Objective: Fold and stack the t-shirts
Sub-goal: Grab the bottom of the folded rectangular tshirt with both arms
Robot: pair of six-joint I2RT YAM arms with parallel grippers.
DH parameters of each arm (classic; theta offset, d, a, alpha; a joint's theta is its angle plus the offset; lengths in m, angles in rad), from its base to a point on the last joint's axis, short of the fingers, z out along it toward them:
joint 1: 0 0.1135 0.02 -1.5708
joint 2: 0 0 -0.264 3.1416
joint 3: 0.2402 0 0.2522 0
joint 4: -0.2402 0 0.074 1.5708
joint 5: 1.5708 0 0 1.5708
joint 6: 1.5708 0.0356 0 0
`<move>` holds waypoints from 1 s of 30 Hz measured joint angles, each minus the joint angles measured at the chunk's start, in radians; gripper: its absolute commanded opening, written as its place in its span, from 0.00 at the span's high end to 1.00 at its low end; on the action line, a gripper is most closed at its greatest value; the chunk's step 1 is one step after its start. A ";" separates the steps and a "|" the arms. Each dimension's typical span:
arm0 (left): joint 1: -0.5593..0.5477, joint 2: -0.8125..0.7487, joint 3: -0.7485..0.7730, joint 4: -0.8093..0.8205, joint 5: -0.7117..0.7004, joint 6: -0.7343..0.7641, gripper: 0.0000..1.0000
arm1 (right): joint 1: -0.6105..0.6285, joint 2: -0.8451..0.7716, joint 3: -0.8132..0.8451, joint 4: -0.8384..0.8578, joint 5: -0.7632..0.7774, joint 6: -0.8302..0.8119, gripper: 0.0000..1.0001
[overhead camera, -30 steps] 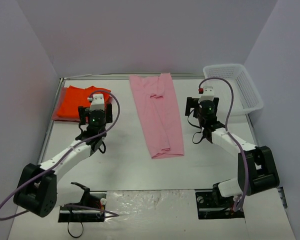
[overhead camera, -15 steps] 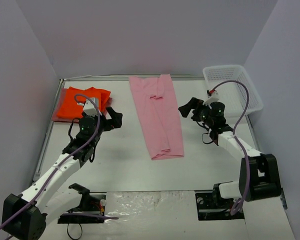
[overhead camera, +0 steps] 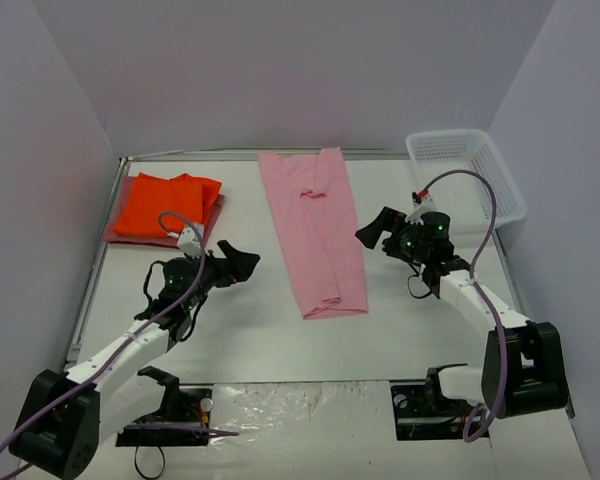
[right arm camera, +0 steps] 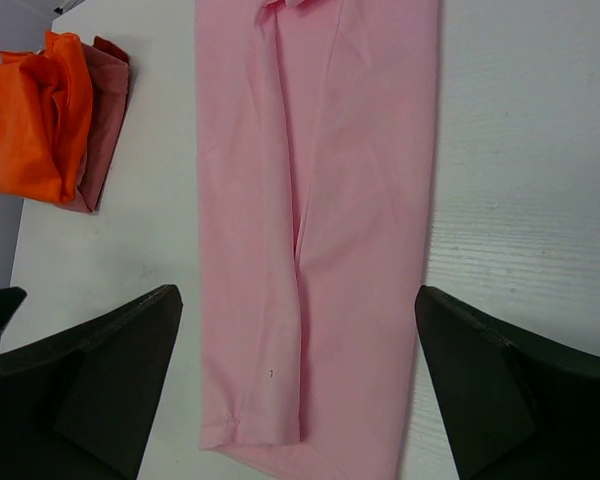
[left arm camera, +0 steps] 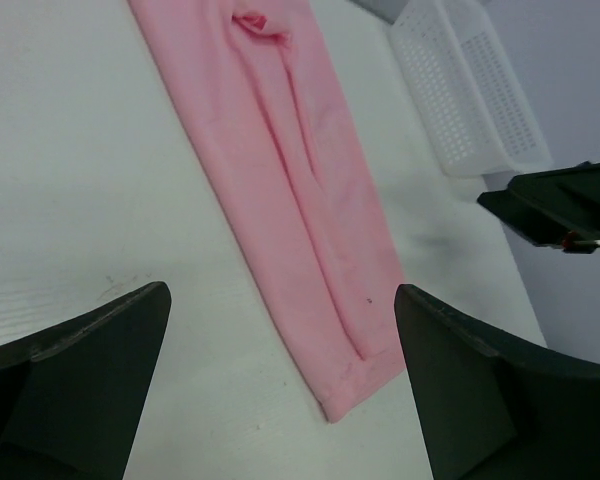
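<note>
The left hand [overhead camera: 238, 262] is spread wide and holds nothing. Its two dark fingers [left arm camera: 80, 385] frame the near end of the light pink shirt [overhead camera: 315, 235] in the wrist view. It hangs over bare counter [overhead camera: 250, 320], just left of that shirt's lower half, and points right towards it.

The right hand [overhead camera: 375, 232] is spread wide too, and empty. It sits just off the pink shirt's right edge and points left, so the shirt lies between the two hands. No finger can be seen touching the cloth.

The pink shirt lies flat on the counter, folded lengthwise into a long narrow strip. It runs from the far edge towards the arms, with the collar at the far end and a crease down its length.

In the far left corner, well apart from the pink one, the bright orange shirt [overhead camera: 165, 205] lies folded on a dull pinkish-red folded shirt [right arm camera: 105, 130], whose edge shows along the orange one's side. A white mesh basket [overhead camera: 505, 180] stands in the far right corner, beyond the right arm.
</note>
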 measured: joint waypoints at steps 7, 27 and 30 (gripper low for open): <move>0.041 -0.118 -0.064 0.095 0.025 -0.061 0.06 | -0.008 0.002 -0.053 0.014 -0.013 0.005 0.00; 0.005 0.282 -0.015 0.180 0.218 -0.219 0.06 | -0.021 0.021 -0.127 -0.002 0.021 0.029 0.02; -0.007 0.370 -0.061 0.201 0.222 -0.248 0.06 | -0.021 0.019 -0.127 -0.042 0.028 0.030 0.02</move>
